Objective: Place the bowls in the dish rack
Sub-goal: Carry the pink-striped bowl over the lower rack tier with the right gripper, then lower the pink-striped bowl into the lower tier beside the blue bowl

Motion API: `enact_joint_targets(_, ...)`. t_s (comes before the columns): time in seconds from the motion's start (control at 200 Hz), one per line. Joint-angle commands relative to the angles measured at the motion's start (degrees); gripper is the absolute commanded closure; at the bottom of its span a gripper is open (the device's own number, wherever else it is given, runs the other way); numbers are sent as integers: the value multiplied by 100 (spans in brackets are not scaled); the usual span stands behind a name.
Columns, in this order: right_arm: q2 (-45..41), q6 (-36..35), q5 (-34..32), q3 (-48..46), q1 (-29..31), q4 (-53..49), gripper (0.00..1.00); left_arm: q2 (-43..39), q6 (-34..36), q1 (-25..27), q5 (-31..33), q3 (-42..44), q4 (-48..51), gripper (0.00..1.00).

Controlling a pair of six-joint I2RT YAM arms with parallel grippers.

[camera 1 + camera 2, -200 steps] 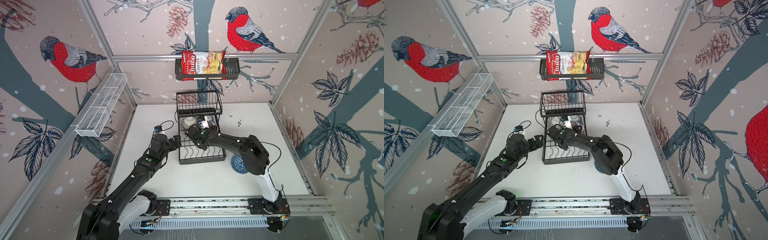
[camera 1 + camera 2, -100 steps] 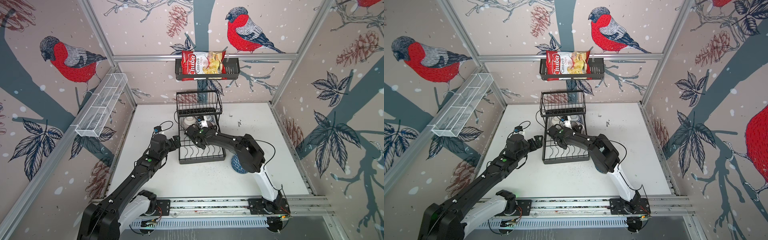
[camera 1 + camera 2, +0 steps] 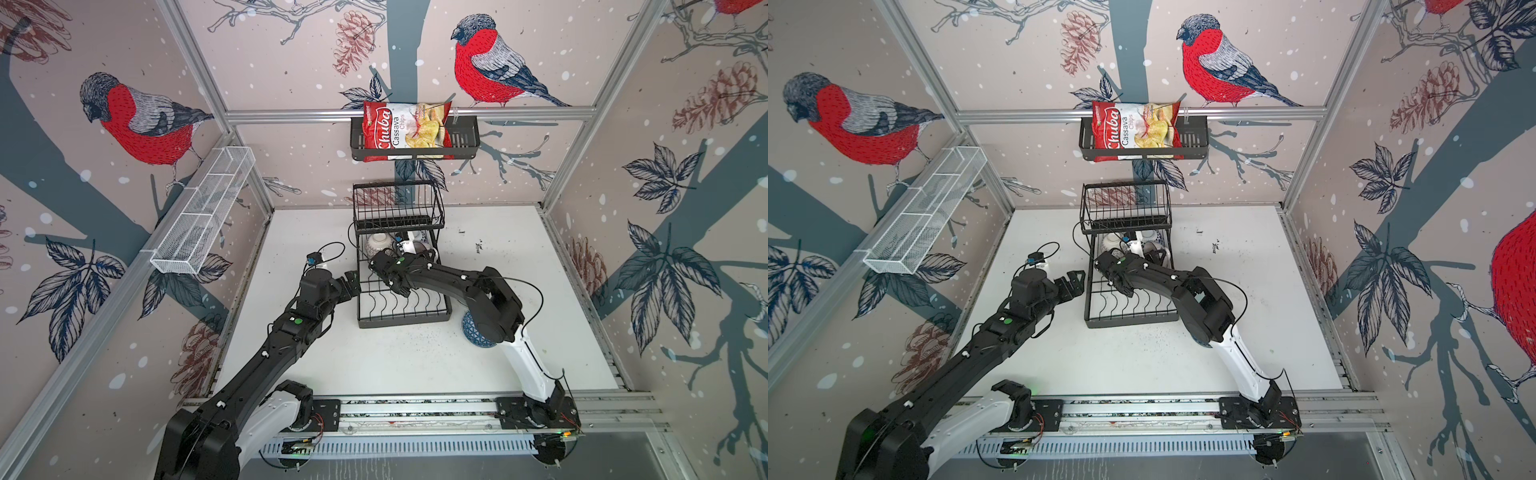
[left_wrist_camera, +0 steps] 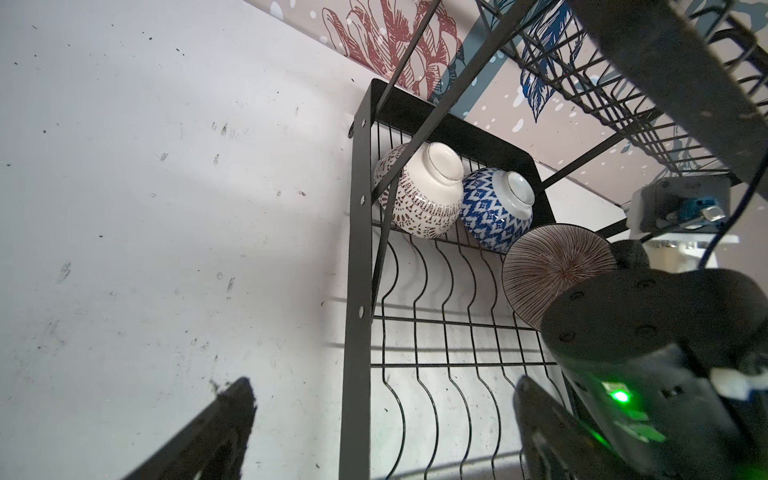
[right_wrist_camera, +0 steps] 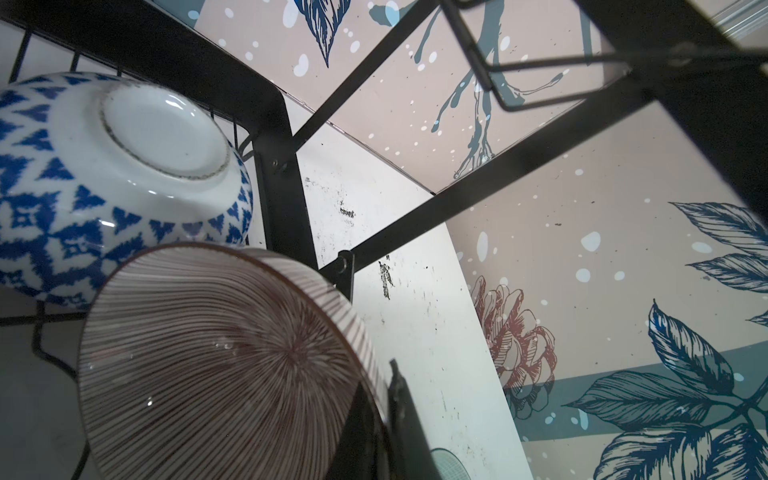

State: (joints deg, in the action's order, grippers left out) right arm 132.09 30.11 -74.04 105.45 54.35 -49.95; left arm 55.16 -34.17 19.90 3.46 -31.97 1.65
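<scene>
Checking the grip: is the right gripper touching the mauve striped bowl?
Touching. The right wrist view shows the right gripper shut on the striped bowl at its rim, with one finger pressed against the edge and no gap.

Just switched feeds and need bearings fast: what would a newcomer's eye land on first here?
The right gripper is shut on a striped bowl inside the dish rack, lower tier, next to an overturned dotted bowl and blue-patterned bowl. The left gripper hangs open beside the rack's left edge. A red chip bag sits in the wall basket above.
</scene>
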Motion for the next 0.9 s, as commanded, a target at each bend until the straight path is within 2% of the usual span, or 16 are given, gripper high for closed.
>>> enact_joint_targets(0.0,66,137,-348,79,-16,-67,100,-5,55,-21,8,2,-271,4)
enact_joint_targets(0.895,689,-174,-225,422,22,47,100,-40,104,-65,7,1,-209,4)
